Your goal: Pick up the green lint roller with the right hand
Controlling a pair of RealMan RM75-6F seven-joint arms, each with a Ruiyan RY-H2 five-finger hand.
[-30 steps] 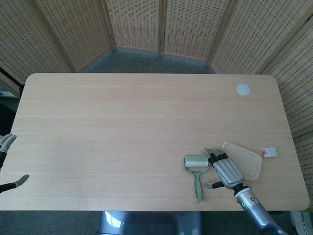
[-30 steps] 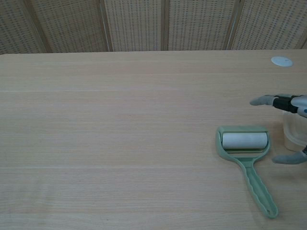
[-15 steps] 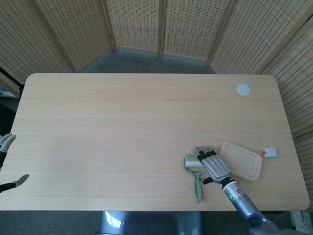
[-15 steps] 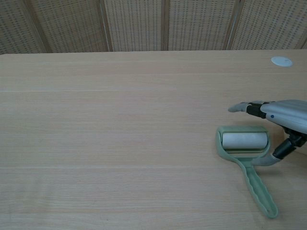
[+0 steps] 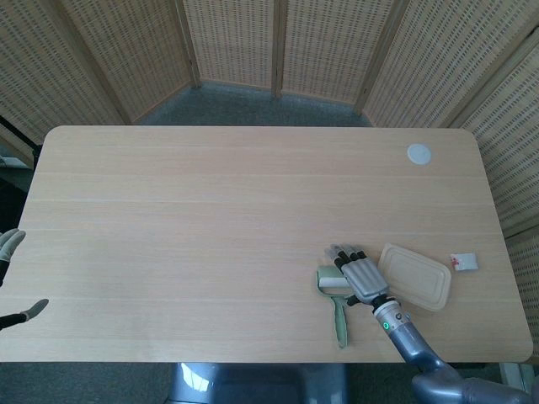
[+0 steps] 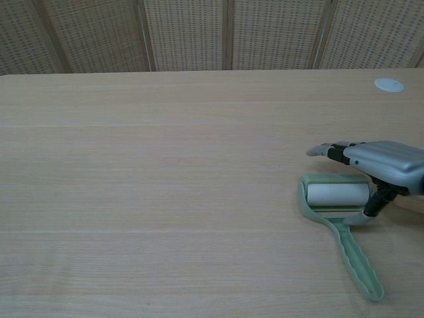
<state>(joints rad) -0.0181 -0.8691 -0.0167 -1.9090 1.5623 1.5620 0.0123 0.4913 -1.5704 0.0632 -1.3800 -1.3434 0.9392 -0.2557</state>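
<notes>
Table (image 5: 210, 210) with shallow beige container (image 5: 416, 276)

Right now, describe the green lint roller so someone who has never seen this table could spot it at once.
On the wooden table, look to the near right corner, where the right hand hovers. The lint roller lies flat just under and left of it. Unlike the beige lidded container beside it, it is pale green, with a white roll and a long handle.
</notes>
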